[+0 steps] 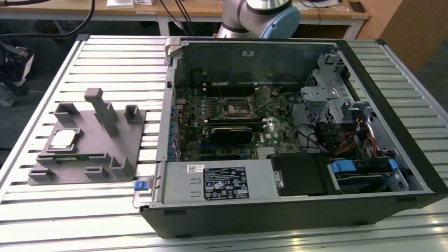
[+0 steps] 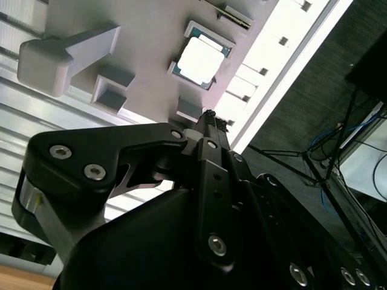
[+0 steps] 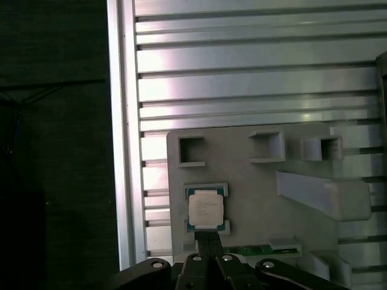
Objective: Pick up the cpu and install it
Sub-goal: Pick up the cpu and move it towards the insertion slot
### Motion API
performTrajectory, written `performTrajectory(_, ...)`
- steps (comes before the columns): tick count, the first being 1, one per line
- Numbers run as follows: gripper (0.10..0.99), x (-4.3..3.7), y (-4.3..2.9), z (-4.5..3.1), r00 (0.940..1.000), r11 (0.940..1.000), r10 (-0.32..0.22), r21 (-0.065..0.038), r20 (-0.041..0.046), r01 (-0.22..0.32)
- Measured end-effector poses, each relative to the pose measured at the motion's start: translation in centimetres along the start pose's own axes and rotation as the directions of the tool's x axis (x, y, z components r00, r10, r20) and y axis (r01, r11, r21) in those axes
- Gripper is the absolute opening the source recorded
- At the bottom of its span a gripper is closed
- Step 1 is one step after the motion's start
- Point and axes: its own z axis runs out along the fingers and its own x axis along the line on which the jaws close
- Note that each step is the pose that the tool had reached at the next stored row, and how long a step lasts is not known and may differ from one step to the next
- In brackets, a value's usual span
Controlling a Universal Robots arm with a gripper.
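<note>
Black pincer (image 3: 208, 237), jaws narrow and empty, hangs near small silvery square cpu (image 3: 206, 209) seated in pocket of grey plastic fixture (image 3: 254, 193) on ribbed aluminium worktop (image 3: 242, 72); descending thus, likely to strike or scratch chip, not grip.

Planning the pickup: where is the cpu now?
The cpu lies in a recess of the grey fixture, at the exterior view's left, beside the computer case.

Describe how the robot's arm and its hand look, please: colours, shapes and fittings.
In the exterior view, the rounded silvery metal arm has a pale blue joint cap. In both wrist views, the matte black hand is made of flat angular link plates, joined by round silver screw heads, and narrows to slim fingers.
</note>
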Motion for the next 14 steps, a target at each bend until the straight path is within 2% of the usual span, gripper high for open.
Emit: performTrajectory(14,0.106,0.00,-0.08,0.98,1.0000,1.0000,0.000,0.000,0.0000,0.000)
